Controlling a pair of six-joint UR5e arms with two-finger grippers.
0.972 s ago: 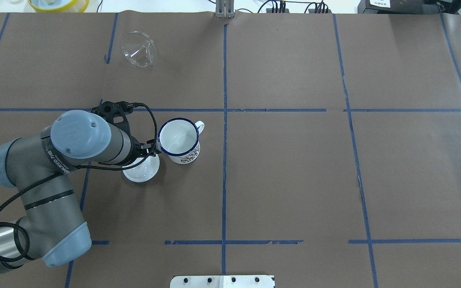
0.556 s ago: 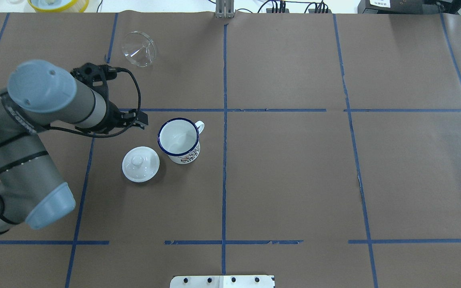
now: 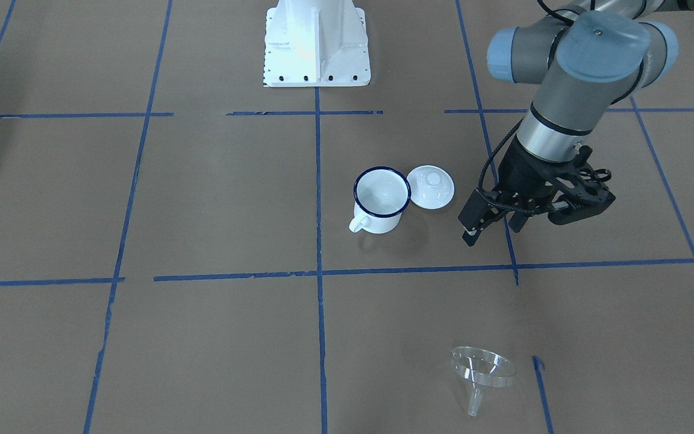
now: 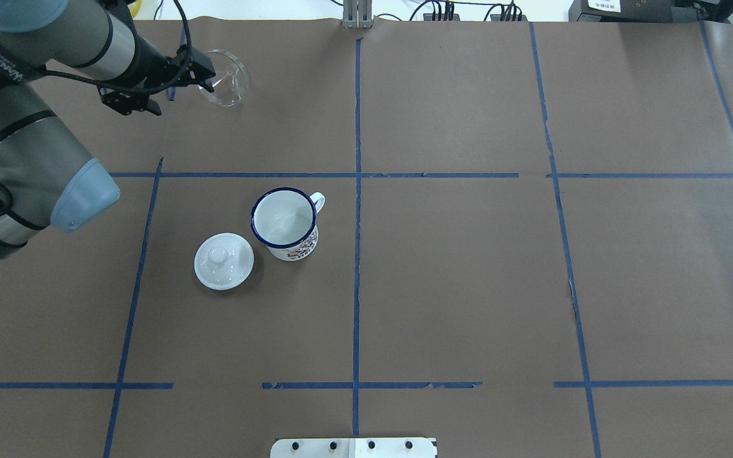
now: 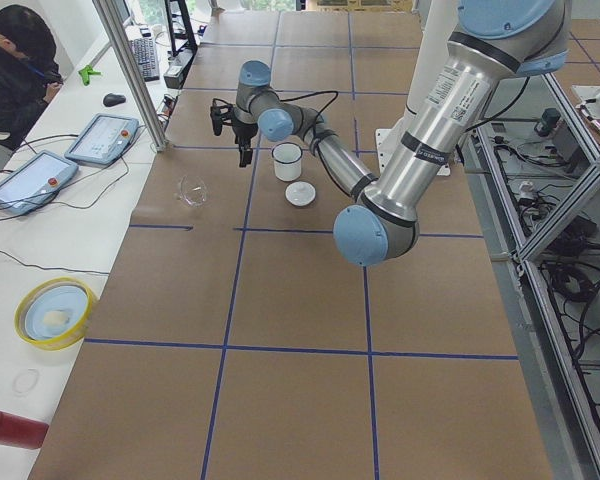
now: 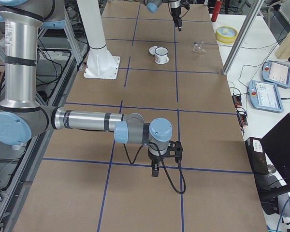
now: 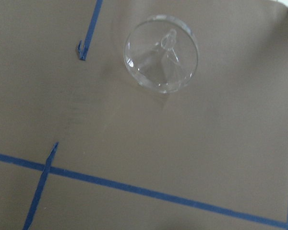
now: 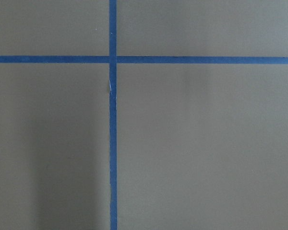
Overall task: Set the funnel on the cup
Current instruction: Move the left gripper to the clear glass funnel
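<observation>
Brown paper marked off with blue tape covers the table (image 4: 468, 286), and only the left arm is working over it. The left gripper (image 3: 493, 234) hangs in the air with its fingers apart and nothing between them. A second ago it was low beside the lid (image 4: 224, 261), and it has since swung up and across towards the funnel. From overhead it now sits at the edge of the funnel (image 4: 223, 77), though the front view shows it still raised and short of contact. The funnel lies tipped on its side on the paper, untouched, and the wrist camera looks into its wide mouth from above. It is well apart from the cup (image 4: 284, 219), which stands upright and empty with the lid just beside it. That move suggests the lid has been dealt with and the reach for the funnel is under way, so grasping, carrying and seating it spout-down in the cup are all still to come. The right gripper (image 6: 154, 170) rests over bare paper far off, and it is open.
</observation>
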